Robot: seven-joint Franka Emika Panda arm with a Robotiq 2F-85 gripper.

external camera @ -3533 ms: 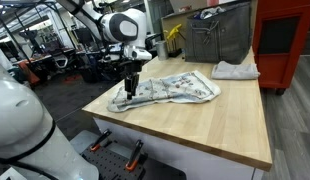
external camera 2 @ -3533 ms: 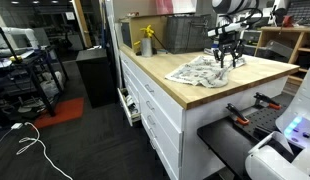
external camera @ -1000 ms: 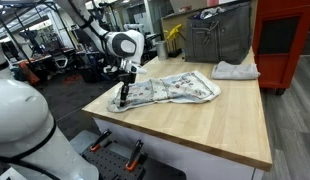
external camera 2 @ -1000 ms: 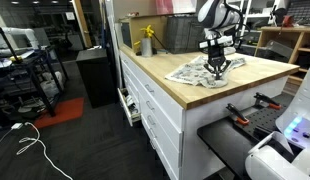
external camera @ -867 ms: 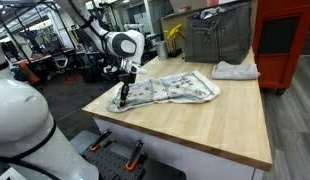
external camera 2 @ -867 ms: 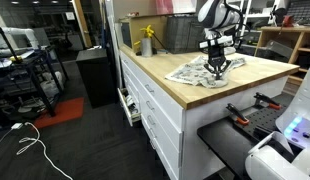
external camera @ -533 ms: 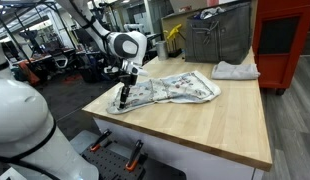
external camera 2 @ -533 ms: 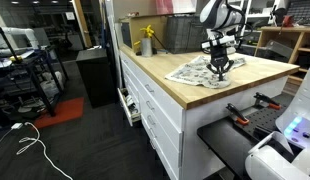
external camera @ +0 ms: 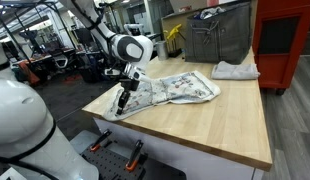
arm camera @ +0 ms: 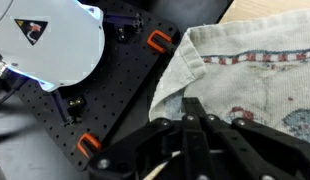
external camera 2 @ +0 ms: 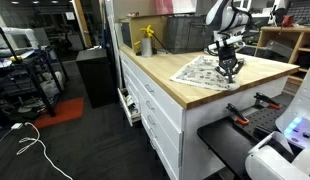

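A workshop full of racks and benches lies around a long butcher-block surface (external camera: 195,130) set on white drawers, and my claw (external camera: 122,103) hangs over its near corner. The claw's two fingers are pressed together on the corner hem of a patterned dish towel (external camera: 173,90). In the wrist view they meet at one point (arm camera: 191,108), with the fabric's folded edge bunched right against them. That corner stands a little proud of the wood because I am pinching it. The rest of the dish towel spreads flat and rumpled away from the claw across the surface, held down only by its own weight. I hold it at the hem, since there the cloth is thin enough to fit between my fingers. Straight below the claw, past the surface's edge, the wrist view shows a black perforated board (arm camera: 105,90) with orange clamps (arm camera: 158,40). Well away from the claw, at the far side of the surface, lie a folded grey cloth (external camera: 236,70), a yellow spray bottle (external camera 2: 147,42) and a metal bin (external camera: 217,38), none of them touching the dish towel.
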